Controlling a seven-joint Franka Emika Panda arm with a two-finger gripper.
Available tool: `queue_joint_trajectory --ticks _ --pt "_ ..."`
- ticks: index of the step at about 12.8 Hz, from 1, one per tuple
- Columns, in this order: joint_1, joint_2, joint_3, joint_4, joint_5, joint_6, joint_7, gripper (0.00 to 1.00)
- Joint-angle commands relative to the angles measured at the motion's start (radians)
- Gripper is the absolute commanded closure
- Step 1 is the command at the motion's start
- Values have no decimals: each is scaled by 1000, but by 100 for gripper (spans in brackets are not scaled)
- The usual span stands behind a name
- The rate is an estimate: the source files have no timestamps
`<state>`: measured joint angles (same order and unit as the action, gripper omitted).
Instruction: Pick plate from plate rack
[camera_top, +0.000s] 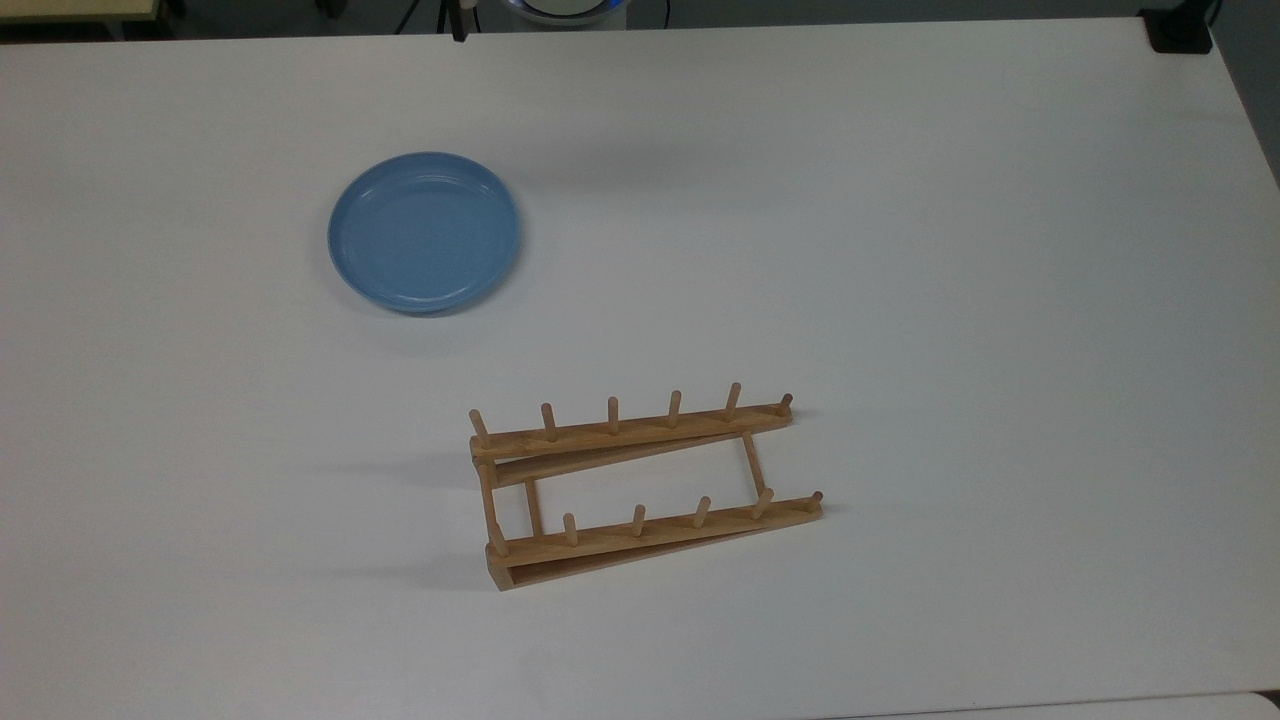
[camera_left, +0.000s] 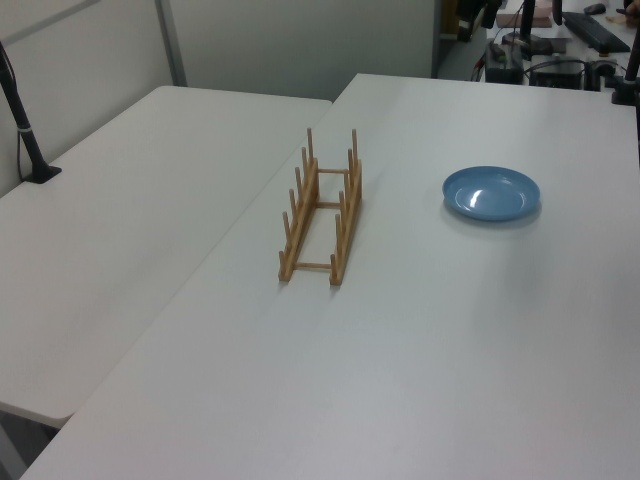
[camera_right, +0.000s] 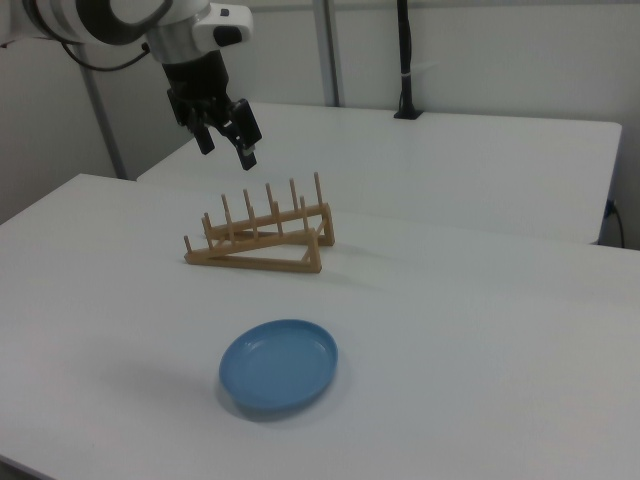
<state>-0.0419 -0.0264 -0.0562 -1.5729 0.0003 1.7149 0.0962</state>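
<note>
Plate (camera_top: 423, 232): light-blue, smooth, glossy, plastic-looking. Plate rack (camera_top: 640, 487): light-brown bare wood, matt. Table (camera_top: 900, 250): white, smooth, matt. Gripper (camera_right: 226, 132): black, dull finish.

White table (camera_top: 900, 250), second white table (camera_left: 120, 220) alongside, black pole (camera_right: 404, 60) behind.

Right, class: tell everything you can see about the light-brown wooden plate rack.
The light-brown wooden plate rack has two long parallel rails joined by thin crossbars, each rail bearing six short upright pegs. It holds nothing and stands upright on the white table, angled slightly in the top view. Only the table touches it; the light-blue round plate lies apart.
</note>
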Motion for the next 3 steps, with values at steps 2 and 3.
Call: queue_joint_trajectory --ticks 2,3 --pt "25 -23 -21 -24 -13 15 -50 0" --pt "33 -23 -21 -24 -13 15 -46 0"
